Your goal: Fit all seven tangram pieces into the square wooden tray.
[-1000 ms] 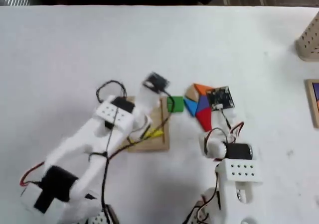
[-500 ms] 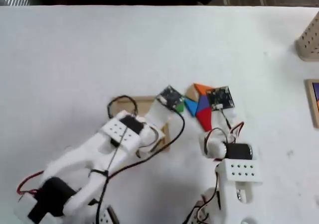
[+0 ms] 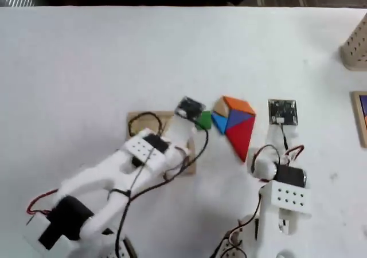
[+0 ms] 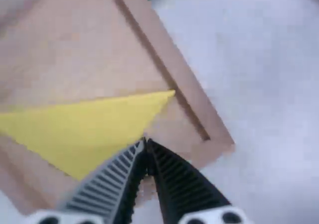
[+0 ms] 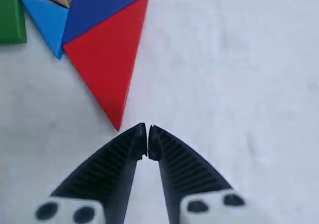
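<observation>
At the tips of our left claw (image 4: pixel 146 149), clenched on nothing: one yellow triangle (image 4: pixel 84 129) flat in the one wooden tray (image 4: pixel 189 109) | right claw (image 5: pixel 147 139) clenched too, empty, red triangle (image 5: pixel 107 59) point just ahead | we count six loose pieces (image 3: pixel 232 120) outside the tray | bare table (image 5: pixel 239 59) beside the right claw
</observation>
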